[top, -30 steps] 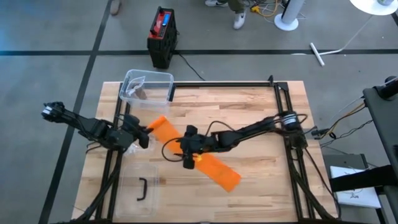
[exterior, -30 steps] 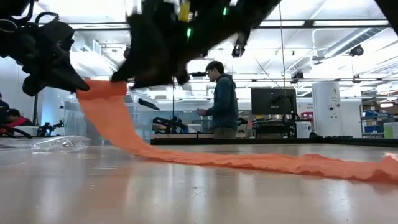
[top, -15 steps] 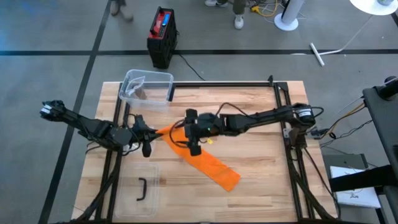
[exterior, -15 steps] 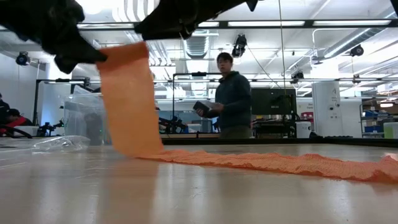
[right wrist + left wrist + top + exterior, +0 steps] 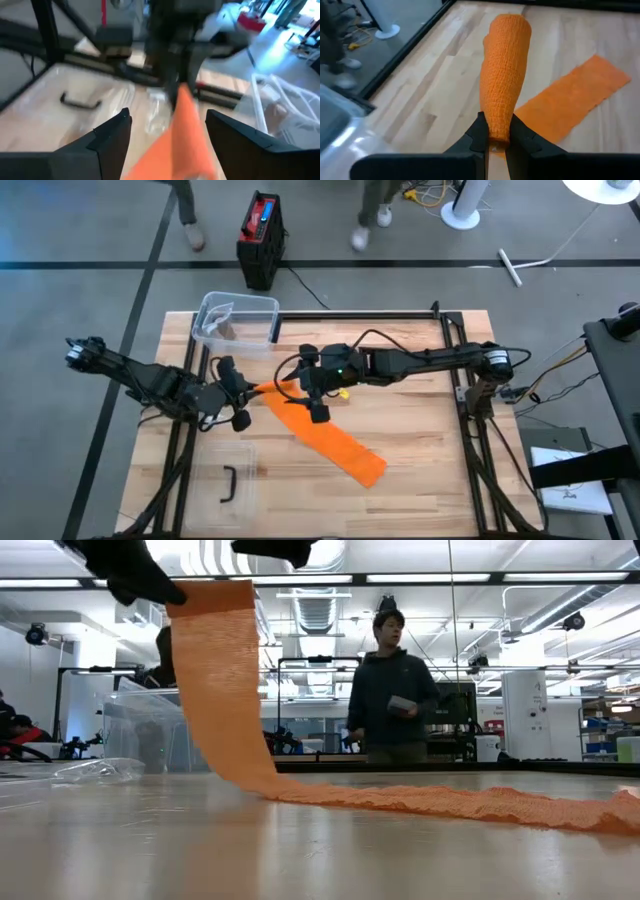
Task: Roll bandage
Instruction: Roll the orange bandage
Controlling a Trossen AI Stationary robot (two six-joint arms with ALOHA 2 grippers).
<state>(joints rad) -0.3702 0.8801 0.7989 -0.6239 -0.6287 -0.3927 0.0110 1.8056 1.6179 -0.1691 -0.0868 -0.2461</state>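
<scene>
The orange bandage lies as a long strip across the table, its right end flat on the wood and its left end raised. My left gripper is shut on that raised end at the table's left. From there the strip hangs down in the low view. My right gripper hovers open over the strip near the table's middle. Its two fingers stand on either side of the strip. My left gripper pinches the bandage's left end between its two fingers, where the cloth is gathered narrow. That end is lifted clear; the strip slopes down from it and its other end lies on the table. Whether my right gripper's fingers touch the bandage's edges, I cannot tell.
A clear plastic container stands at the far left. A clear lid with a black handle lies at the near left. Black frame rails run along the table's sides. A person stands in the room behind.
Both grippers have risen. My left gripper has carried the bandage's left end higher and rolled, so the strip hangs steeper while its right end stays on the table. My right gripper has also gone toward the far edge.
</scene>
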